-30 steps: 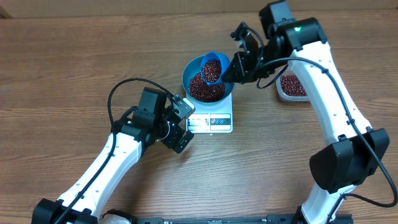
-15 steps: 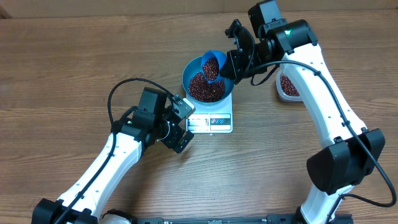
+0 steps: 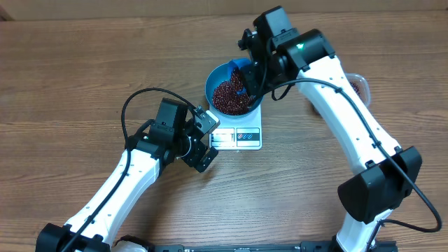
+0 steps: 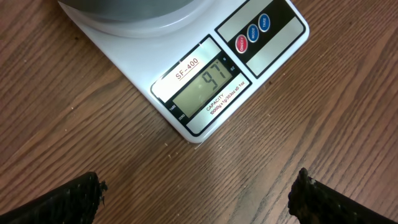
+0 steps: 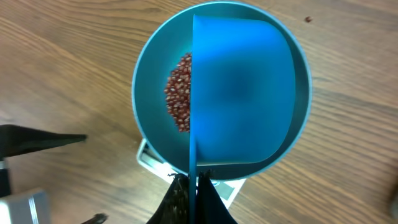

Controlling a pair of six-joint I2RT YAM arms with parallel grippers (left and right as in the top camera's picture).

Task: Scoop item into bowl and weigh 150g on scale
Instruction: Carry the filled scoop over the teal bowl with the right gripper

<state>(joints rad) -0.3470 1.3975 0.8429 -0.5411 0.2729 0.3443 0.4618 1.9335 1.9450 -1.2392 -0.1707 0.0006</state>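
The blue bowl (image 3: 210, 82) sat on the white scale (image 3: 241, 137) in the upper middle of the overhead frame, with the red-brown beans (image 3: 227, 96) heaped inside it. The right jaws were clenched on the thin handle of a blue scoop (image 5: 242, 93). The scoop was tipped over the bowl and hid most of its inside in the right wrist view. The left jaws stood released over the bench (image 3: 70, 70), by the scale's front left corner. Its display read 97.
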